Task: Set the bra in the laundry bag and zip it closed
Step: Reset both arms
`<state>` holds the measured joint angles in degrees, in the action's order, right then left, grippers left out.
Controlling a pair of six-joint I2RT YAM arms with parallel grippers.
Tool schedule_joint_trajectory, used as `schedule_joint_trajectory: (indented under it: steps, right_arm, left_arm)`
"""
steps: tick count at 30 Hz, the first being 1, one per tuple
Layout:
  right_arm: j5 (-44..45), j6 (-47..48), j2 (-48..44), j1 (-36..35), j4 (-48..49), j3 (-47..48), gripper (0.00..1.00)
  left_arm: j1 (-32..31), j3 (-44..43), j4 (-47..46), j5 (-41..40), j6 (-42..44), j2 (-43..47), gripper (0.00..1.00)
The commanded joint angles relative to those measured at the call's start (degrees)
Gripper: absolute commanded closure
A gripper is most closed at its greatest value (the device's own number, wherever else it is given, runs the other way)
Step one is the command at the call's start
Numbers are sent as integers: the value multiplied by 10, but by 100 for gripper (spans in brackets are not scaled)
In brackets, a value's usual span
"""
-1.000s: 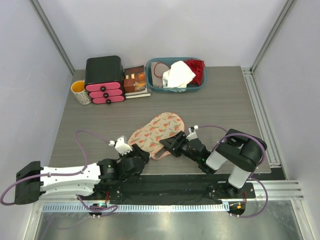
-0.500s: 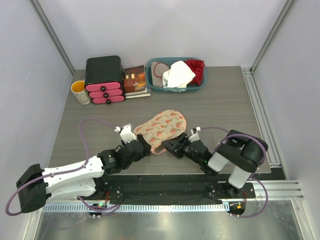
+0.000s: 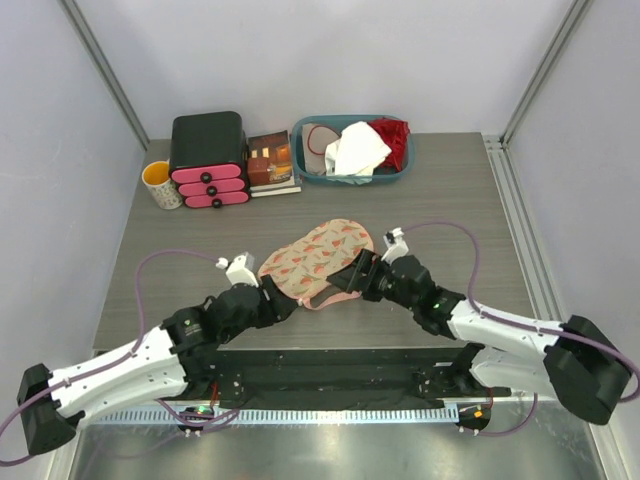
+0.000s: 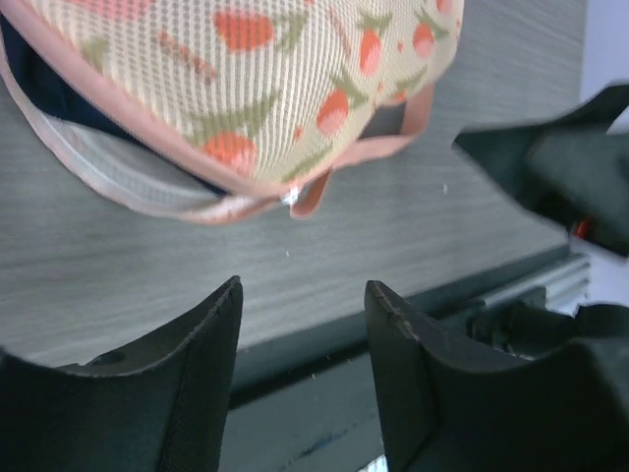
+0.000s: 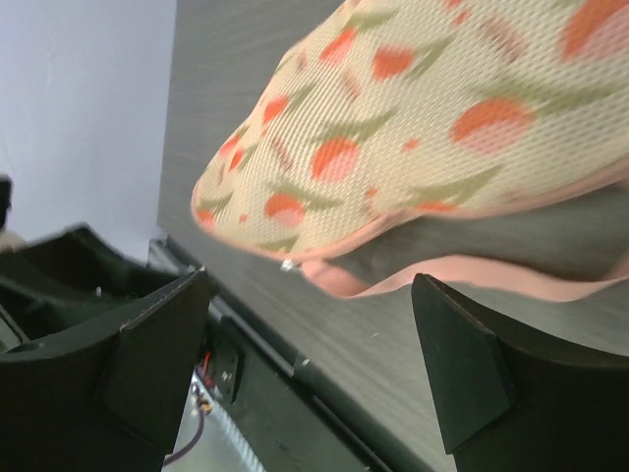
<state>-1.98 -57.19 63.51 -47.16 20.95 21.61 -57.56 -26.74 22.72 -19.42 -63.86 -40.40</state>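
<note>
Standing in a row along the far edge of the table [image 3: 450, 200], from left to right, are a mug [image 3: 160, 184], a black drawer unit [image 3: 208, 160] with pink fronts, a small book [image 3: 270, 160] and a teal basket [image 3: 398, 172] holding a white cloth [image 3: 355, 150] and a red garment [image 3: 392, 138]. Nearer, at table centre, the left gripper [image 4: 305, 295] is raised above the table at the near-left end of the laundry bag [image 3: 318, 258], with its jaws moderately apart and nothing between them. The bag lies flat on the table, floral side up. Its near seam is partly open, with the pink trim separated. The bra [image 4: 44, 88] is inside the bag and shows only as a dark navy strip under the upper shell at the left end. The zipper pull [image 4: 288, 199] hangs at the near edge of the bag, just beyond the left fingertips. The right gripper [image 5: 313, 285] is raised above the table at the near-right side of the bag, with its jaws spread wide and empty. The two grippers face each other across the near edge of the bag, and neither touches it.
</note>
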Motion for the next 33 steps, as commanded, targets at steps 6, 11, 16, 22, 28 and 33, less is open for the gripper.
schedule_joint_trajectory:
  steps: [6, 11, 16, 22, 28, 33]
  right_arm:
    - [-69, 98, 0, 138, -130, 46, 12]
    - [-77, 85, 22, 141, -98, 46, 12]
    - [-78, 61, 20, 140, -64, 26, 12]
    - [-81, 48, 7, 141, -30, 2, 13]
    - [-75, 49, -10, 141, -35, -1, 13]
    - [-73, 47, -21, 141, -38, -3, 13]
  left_arm:
    - [-109, 42, -135, -80, -106, -45, 47]
    - [-171, 16, -149, -235, -175, -163, 46]
    - [-174, 13, -135, -302, -240, -189, 51]
    - [-172, -4, -113, -336, -303, -228, 54]
    - [-169, 24, -169, -345, -333, -227, 56]
    - [-167, 33, -174, -349, -354, -233, 56]
